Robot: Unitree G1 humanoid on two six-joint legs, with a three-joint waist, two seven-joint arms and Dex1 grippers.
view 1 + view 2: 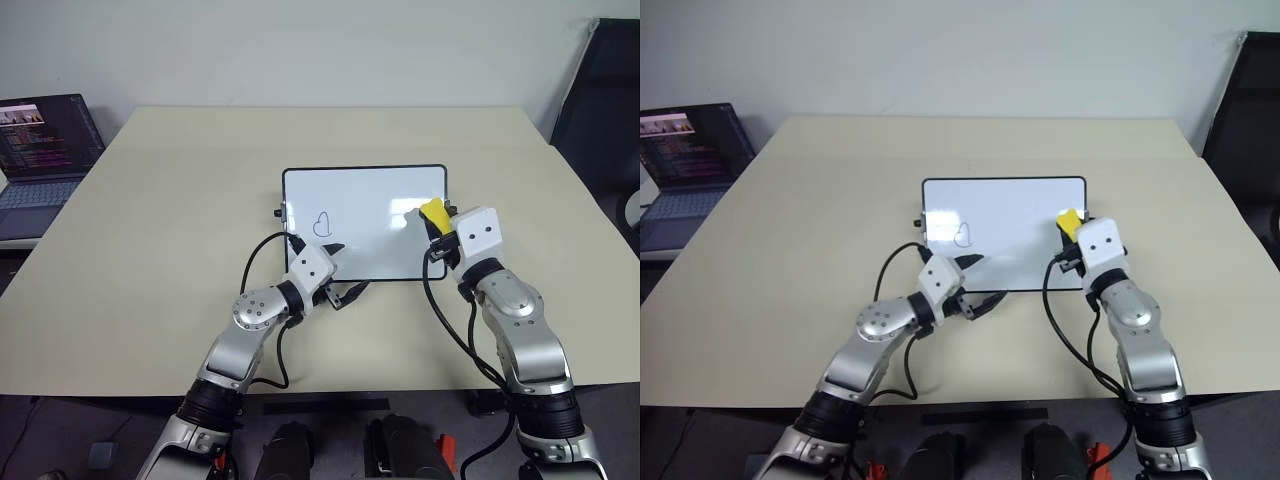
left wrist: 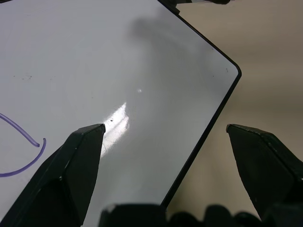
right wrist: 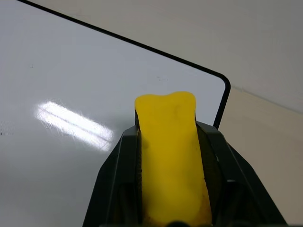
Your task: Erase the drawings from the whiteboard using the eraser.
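Whiteboard (image 1: pixel 365 222) lies flat mid-tabletop (image 1: pixel 150 250), a heart drawing (image 1: pixel 322 224) on its left half. The right tool (image 1: pixel 434 215) clamps the yellow eraser (image 1: pixel 434 211) over the board's right side, while the left tool (image 1: pixel 338 272) straddles the near edge, spread wide. Wiping appears not to have begun; next, the eraser likely must sweep left across the heart.

A: Where does the whiteboard (image 1: pixel 365 222) lie?

B: On the desk (image 1: pixel 180 250), near its middle. A laptop (image 1: pixel 40 160) stands well apart, off the desk's left edge.

A: And the drawings (image 1: pixel 322 224)?

B: On the whiteboard's left half. The eraser (image 1: pixel 434 213) is over the right edge, in the right gripper (image 1: pixel 437 226).

A: The left gripper (image 1: pixel 340 272)?

B: At the whiteboard's near edge, one finger over the whiteboard, the other over the desk.
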